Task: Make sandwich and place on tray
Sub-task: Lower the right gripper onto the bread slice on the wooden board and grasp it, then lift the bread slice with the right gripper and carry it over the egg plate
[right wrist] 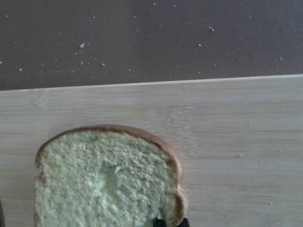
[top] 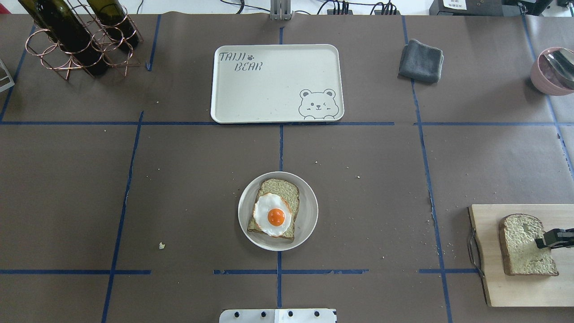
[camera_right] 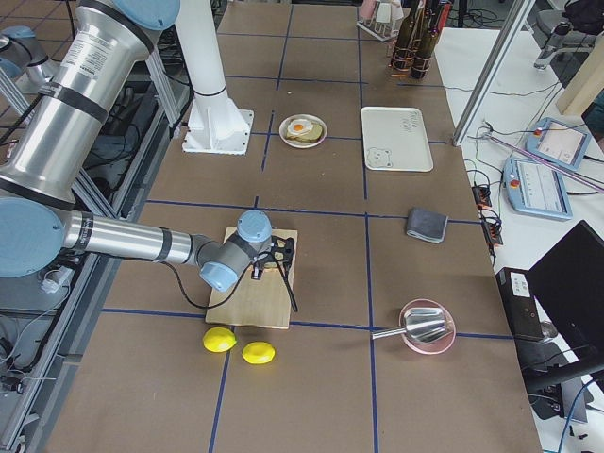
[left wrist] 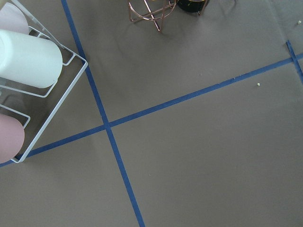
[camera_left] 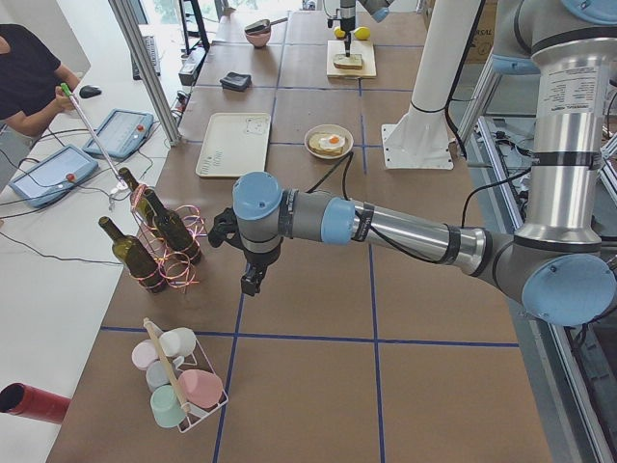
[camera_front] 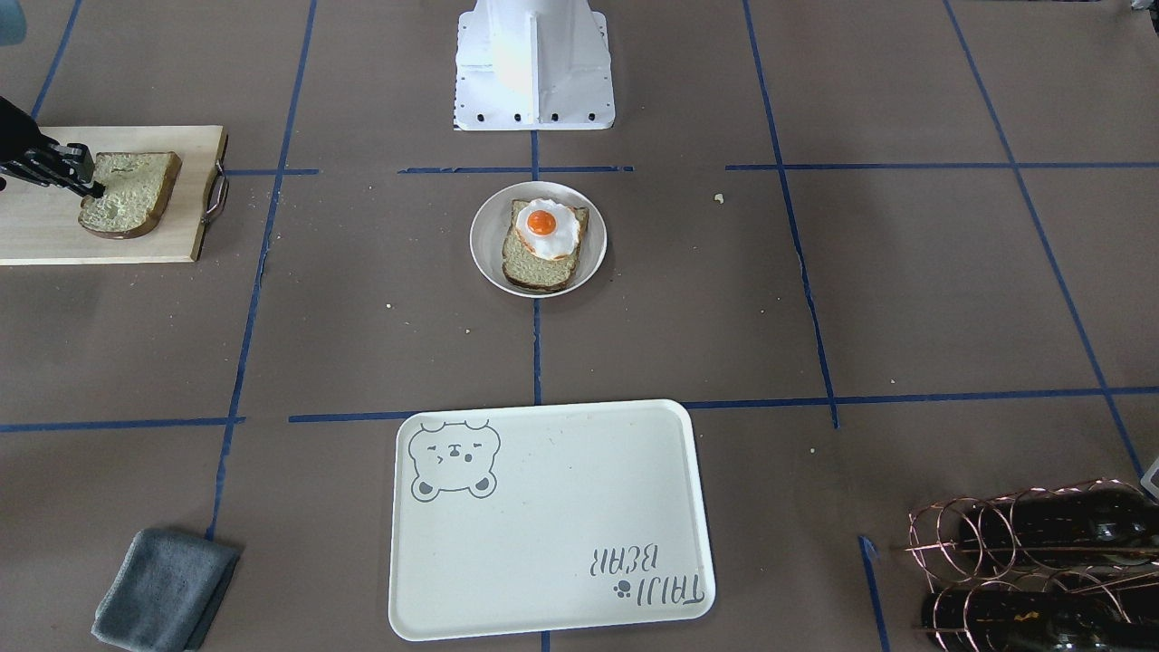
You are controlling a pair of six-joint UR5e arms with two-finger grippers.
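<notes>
One bread slice (camera_front: 534,267) lies on a round white plate (camera_front: 484,258) at the table's middle, with the fried egg (camera_front: 546,226) on top; the egg also shows in the overhead view (top: 273,214). A second bread slice (top: 520,242) lies on the wooden cutting board (top: 502,287). My right gripper (top: 540,243) reaches in low from the side, shut on that slice's edge; the slice shows at the lower left of the right wrist view (right wrist: 104,179). The cream tray (top: 269,89) with the bear drawing is bare. My left gripper (camera_left: 253,280) hangs over bare table far from the food; I cannot tell its state.
A grey cloth (top: 420,60) lies right of the tray. A copper rack with wine bottles (top: 76,40) stands at the far left. A pink bowl with a spoon (top: 549,72) is at the far right. A wire cup rack (left wrist: 28,71) sits below the left wrist. Two lemons (camera_right: 241,346) lie by the board.
</notes>
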